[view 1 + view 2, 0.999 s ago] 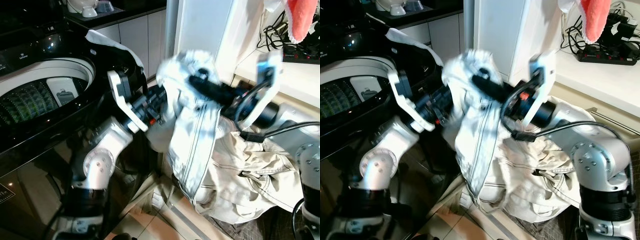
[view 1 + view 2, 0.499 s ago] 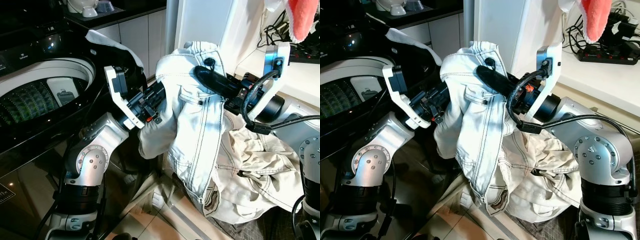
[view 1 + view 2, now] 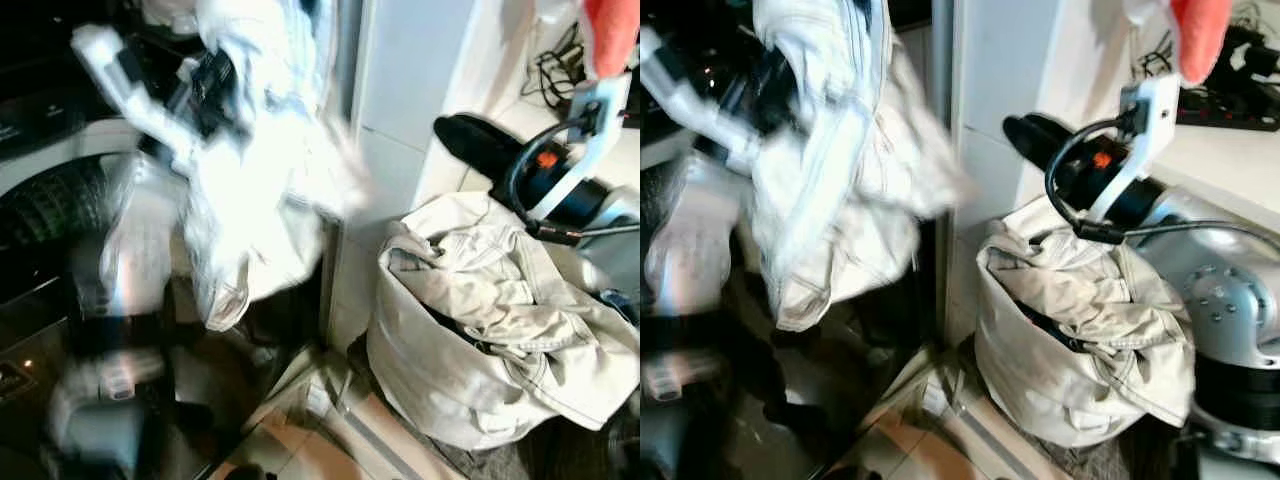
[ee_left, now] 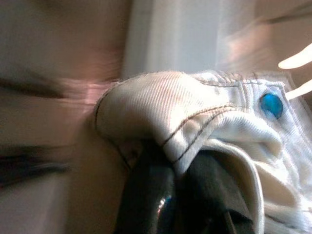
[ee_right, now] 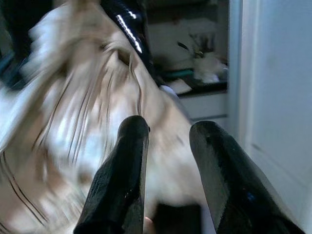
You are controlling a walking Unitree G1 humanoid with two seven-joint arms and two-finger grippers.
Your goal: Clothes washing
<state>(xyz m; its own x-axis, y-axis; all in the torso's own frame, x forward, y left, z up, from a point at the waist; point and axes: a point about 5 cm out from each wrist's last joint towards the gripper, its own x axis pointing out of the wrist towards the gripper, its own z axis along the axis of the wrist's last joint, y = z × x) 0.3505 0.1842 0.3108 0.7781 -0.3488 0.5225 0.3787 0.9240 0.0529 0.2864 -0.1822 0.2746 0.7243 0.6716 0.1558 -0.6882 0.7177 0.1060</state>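
The left gripper is clenched on a fold of a pale denim garment, with the seamed edge and a blue rivet draped over its fingers. In the head views the garment hangs blurred, raised above and just beside the rim of the top-loading washing machine, its lower hem dangling along the machine's front.

The right gripper is released: its two black fingers stand apart with nothing between them. It sits above the laundry bag, which stands on the floor well to the right of the washing machine and holds more cream-coloured clothes.

Handling assessment: the denim is soft and limp but fairly heavy for cloth, and it swings freely under a single grip. A thick seam or waistband offers the most secure hold. The trailing hem is likely to snag on the rim unless lifted clear before lowering into the drum.
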